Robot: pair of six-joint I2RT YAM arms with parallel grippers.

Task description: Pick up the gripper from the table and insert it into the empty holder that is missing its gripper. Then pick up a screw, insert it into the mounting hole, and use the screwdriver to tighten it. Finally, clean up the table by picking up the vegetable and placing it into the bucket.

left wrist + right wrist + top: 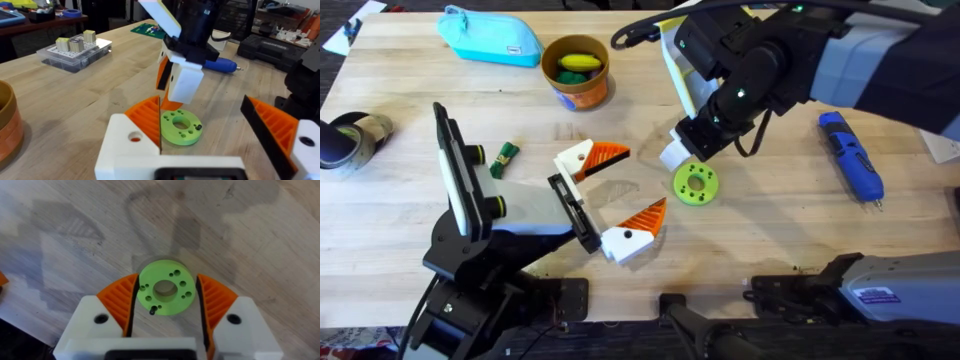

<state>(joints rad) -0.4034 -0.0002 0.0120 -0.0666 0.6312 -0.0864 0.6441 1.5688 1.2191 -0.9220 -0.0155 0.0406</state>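
Note:
My left gripper (620,195) is held open and wide above the table. Its two white blocks with orange ribbed fingers (592,157) (635,232) sit at the ends of a black rail (575,212). I cannot tell whether both are fastened. My right gripper (685,155) hangs open just above a green disc (165,287), its pads (120,300) on either side of it. A small black screw (152,311) stands in the disc. The blue screwdriver (850,155) lies at the right. The dark-green vegetable (504,158) lies left of the left gripper. The orange bucket (578,90) stands at the back.
A light-blue pouch (490,38) lies at the back left, and a tape roll (345,135) sits at the left edge. A yellow-green item (578,63) is inside the bucket. A clear parts box (75,50) stands farther off in the left wrist view.

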